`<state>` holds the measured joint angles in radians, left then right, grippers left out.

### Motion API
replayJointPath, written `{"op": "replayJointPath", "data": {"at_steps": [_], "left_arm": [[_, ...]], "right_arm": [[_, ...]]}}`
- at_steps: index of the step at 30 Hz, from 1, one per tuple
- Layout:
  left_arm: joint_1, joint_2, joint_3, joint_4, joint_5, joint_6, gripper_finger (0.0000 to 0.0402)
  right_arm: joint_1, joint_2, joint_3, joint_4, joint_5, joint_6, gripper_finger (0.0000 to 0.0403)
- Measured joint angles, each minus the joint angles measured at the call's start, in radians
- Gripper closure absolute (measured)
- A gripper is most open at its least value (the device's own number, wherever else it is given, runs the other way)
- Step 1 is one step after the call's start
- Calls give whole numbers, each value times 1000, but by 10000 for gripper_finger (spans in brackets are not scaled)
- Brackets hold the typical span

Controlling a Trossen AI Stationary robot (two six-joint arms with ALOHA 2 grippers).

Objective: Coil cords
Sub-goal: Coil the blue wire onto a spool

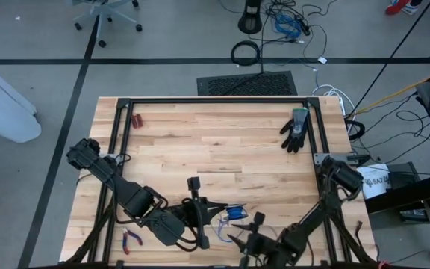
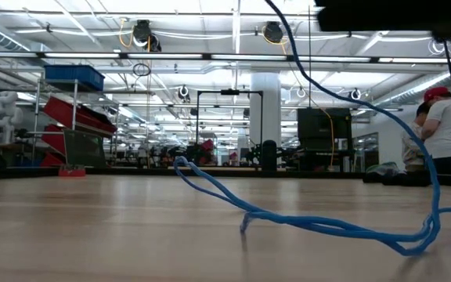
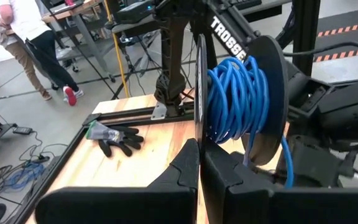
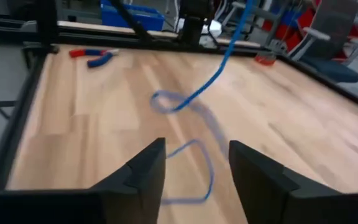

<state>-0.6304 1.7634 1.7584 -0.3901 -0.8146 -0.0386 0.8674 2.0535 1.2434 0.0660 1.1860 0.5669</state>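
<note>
The cords are one blue cable. Most of it is wound on a black spool point(image 3: 238, 93) with two flat discs, which shows blue in the high view point(image 1: 235, 214) near the table's front edge. My left gripper point(image 3: 199, 149) is shut on the spool. A loose stretch of cable point(image 2: 327, 227) lies in loops on the wood and rises off the table point(image 4: 219, 62). My right gripper point(image 4: 194, 158) stands open low over those loops point(image 4: 191, 180) and touches nothing; it is near the front edge point(image 1: 245, 243). My left gripper pinches the rim of the spool's nearer thin disc point(image 3: 198, 106) between its two fingers. The fingers come at it nearly level, pointing toward the table's far right. The disc stands upright and edge-on between them, with the spool raised off the table.
A black glove point(image 1: 295, 128) lies at the far right of the table, also in the left wrist view point(image 3: 114, 138). Red-handled pliers point(image 1: 131, 239) lie at the front left. A small red thing point(image 1: 136, 119) sits at the far left. A black frame point(image 1: 215, 101) edges the table.
</note>
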Motion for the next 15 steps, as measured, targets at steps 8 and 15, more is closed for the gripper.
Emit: {"op": "replayJointPath", "data": {"at_steps": [8, 15], "left_arm": [[0, 0, 0, -1, 0, -1, 395], [0, 0, 0, -3, 0, -1, 395]], "right_arm": [[-68, 0, 0, 73, -14, -120, 228], [-81, -1, 0, 104, -42, -143, 282]]}}
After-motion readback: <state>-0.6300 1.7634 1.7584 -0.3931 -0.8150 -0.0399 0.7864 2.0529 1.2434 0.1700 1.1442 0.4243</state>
